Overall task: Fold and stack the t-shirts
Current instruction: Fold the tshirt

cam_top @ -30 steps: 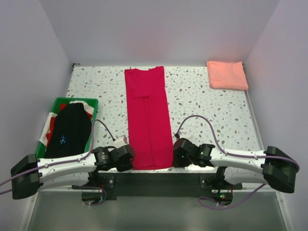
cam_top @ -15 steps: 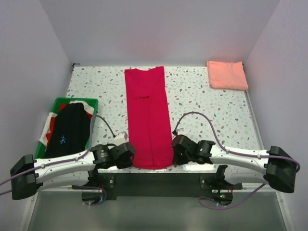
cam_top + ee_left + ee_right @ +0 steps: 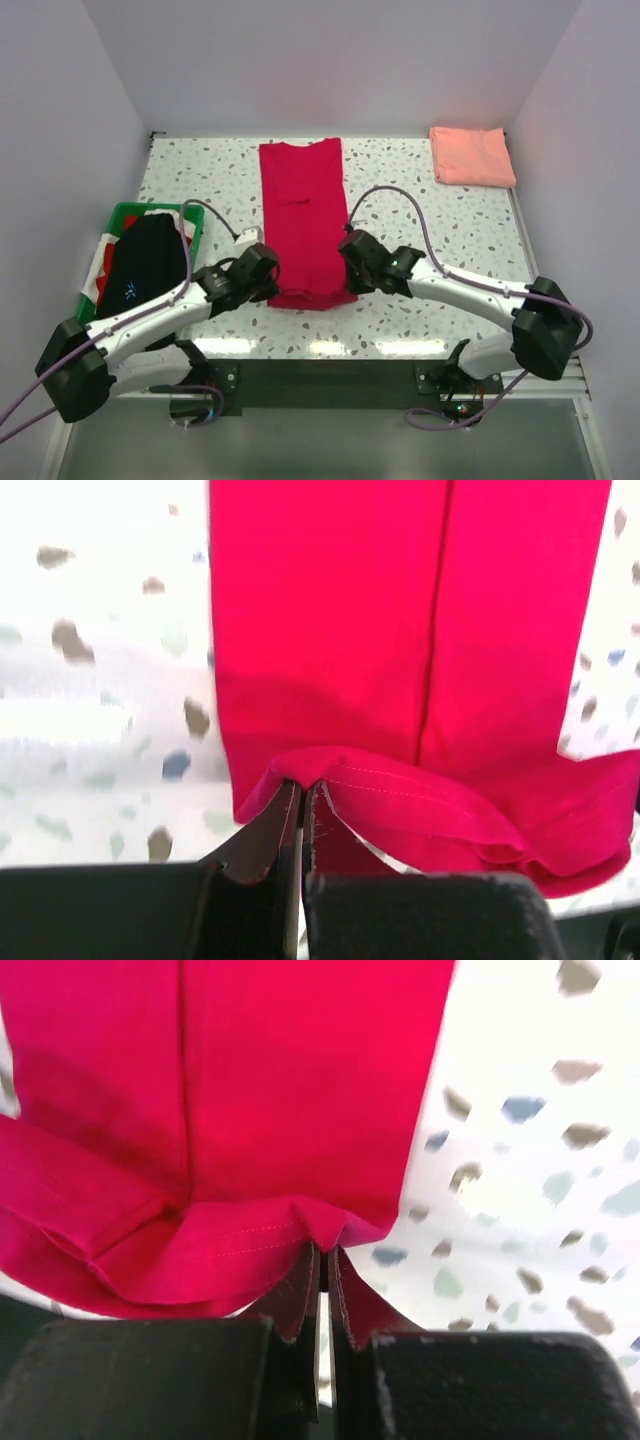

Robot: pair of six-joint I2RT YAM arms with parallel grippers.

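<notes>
I get a bright, even, sharp overhead view, with white glare patches along the near edge of the tabletop (image 3: 450,230). Both wrist views overexpose it to white; their bottom foreground is blurred.

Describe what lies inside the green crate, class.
A black garment lies on top in the crate, with red-and-white cloth showing at its edges. The crate floor and anything lower are covered.

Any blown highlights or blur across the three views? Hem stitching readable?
Top external: sharp, evenly lit, slight glare along the table's near edge. Left wrist: table washed out, speckles soft; red t-shirt hem stitching legible, fingers dark. Right wrist: table likewise overexposed, stitching visible, shadow beside the pinched hem.
</notes>
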